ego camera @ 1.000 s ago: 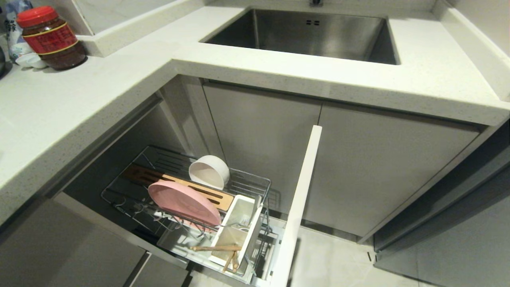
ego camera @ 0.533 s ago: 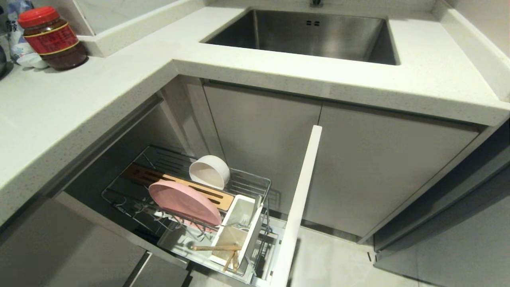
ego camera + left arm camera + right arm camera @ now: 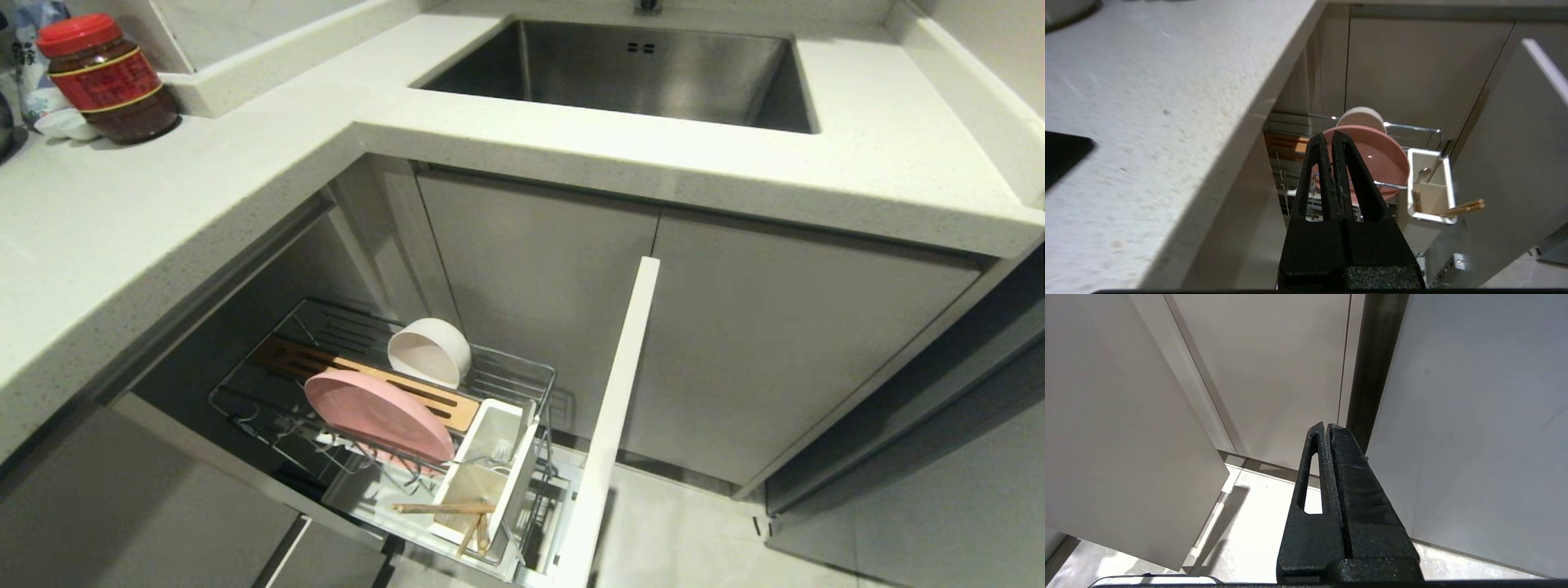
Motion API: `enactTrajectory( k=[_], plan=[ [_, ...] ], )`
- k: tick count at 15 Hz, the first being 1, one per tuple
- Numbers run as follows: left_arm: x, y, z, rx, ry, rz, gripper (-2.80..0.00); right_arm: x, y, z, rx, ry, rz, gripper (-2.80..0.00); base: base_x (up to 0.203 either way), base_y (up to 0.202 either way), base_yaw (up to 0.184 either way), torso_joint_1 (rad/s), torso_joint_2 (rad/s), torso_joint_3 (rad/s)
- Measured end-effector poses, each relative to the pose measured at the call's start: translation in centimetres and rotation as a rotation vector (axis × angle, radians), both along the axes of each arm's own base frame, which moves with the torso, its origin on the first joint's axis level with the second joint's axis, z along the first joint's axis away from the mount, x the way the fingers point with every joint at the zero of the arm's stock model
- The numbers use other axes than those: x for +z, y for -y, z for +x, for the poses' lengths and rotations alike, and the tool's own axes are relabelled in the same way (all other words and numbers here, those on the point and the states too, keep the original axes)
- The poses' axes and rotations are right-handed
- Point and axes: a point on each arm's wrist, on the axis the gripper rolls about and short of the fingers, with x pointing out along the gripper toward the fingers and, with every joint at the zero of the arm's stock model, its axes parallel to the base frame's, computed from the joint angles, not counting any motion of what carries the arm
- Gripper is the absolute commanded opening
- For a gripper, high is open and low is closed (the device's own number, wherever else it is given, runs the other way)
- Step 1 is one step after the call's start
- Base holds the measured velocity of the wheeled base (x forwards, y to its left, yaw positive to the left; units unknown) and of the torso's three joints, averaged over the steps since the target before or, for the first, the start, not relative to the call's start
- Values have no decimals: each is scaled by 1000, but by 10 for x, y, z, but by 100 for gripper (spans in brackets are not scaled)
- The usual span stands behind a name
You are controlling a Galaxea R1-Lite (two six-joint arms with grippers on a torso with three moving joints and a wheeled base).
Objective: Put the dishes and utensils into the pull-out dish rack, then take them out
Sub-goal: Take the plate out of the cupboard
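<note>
The pull-out dish rack [image 3: 522, 371] stands drawn out under the counter, its white front panel [image 3: 616, 408] on the right. In it a pale-pink plate [image 3: 375, 412] [image 3: 1384, 157] stands on edge, with an off-white bowl [image 3: 429, 351] [image 3: 1360, 117] behind it. White utensil cups [image 3: 490, 465] [image 3: 1429, 185] hold wooden chopsticks [image 3: 445, 508] [image 3: 1464, 207] and a metal fork [image 3: 1423, 174]. My left gripper [image 3: 1332, 136] is shut and empty, level with the counter edge, above and short of the rack. My right gripper [image 3: 1327, 426] is shut and empty, low by the cabinet doors. Neither arm shows in the head view.
A steel sink [image 3: 629, 73] is set in the white counter [image 3: 163, 212], which overhangs the rack's left side. A red-lidded jar [image 3: 106, 77] stands at the far left of the counter. Closed cabinet doors [image 3: 735, 343] stand behind the rack, pale floor tiles [image 3: 678, 531] to its right.
Nothing in the head view has moved: the rack, the dishes and the utensils lie as before, and no arm has come into that view.
</note>
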Motion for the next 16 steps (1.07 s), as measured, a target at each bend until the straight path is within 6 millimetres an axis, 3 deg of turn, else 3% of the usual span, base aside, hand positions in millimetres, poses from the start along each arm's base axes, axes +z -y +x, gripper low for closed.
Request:
enactTrajectory(
  k=[7,10,16],
  plan=[
    [-95,-1,62,-11,-48,-19,-280,0,0,0,0,0,0,-280,0,0,0,0,0,0],
    [-113,-1,68,2,-134,-96,-280,0,0,0,0,0,0,-280,0,0,0,0,0,0],
    [-116,-2,68,13,-146,-122,-280,0,0,0,0,0,0,-280,0,0,0,0,0,0]
  ],
)
